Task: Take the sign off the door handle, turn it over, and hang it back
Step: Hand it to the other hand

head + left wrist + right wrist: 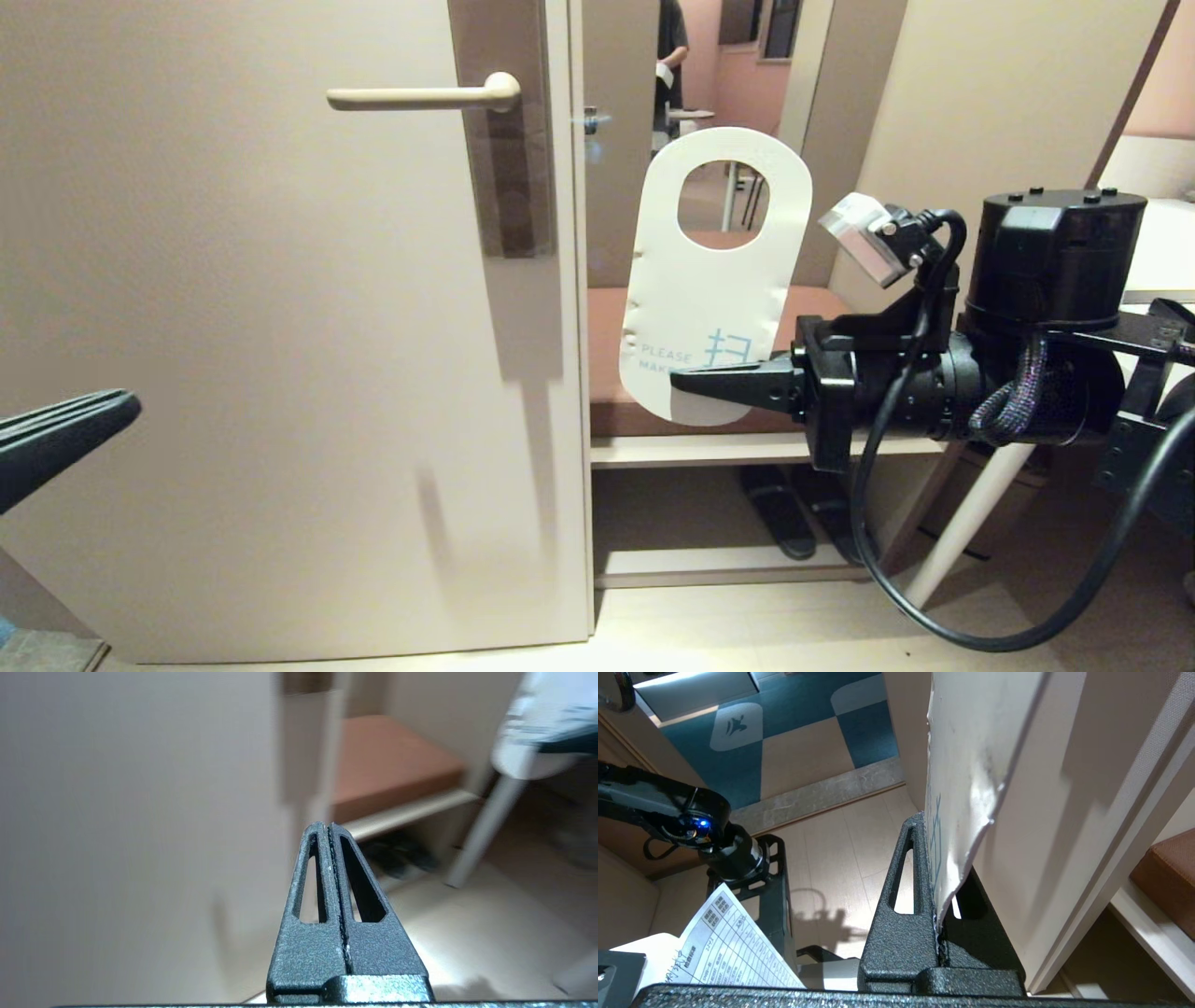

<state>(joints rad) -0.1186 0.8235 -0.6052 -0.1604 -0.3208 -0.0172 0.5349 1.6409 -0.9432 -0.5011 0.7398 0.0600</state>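
The right tool (686,385) pinches the sign's (714,271) lower end, upright, well right of the door handle (425,95).

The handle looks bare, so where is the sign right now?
In the head view the sign is off the door handle, held upright right of the door edge, white face showing, its lower end pinched by the right end effector.

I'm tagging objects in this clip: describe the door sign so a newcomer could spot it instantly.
Start at the beige door with its lever handle; just past the door's edge, in front of the open room, the right end effector grips the sign by its lower end. It is a white rounded card with an oval hole at the top and pale blue print, the only flat card there.
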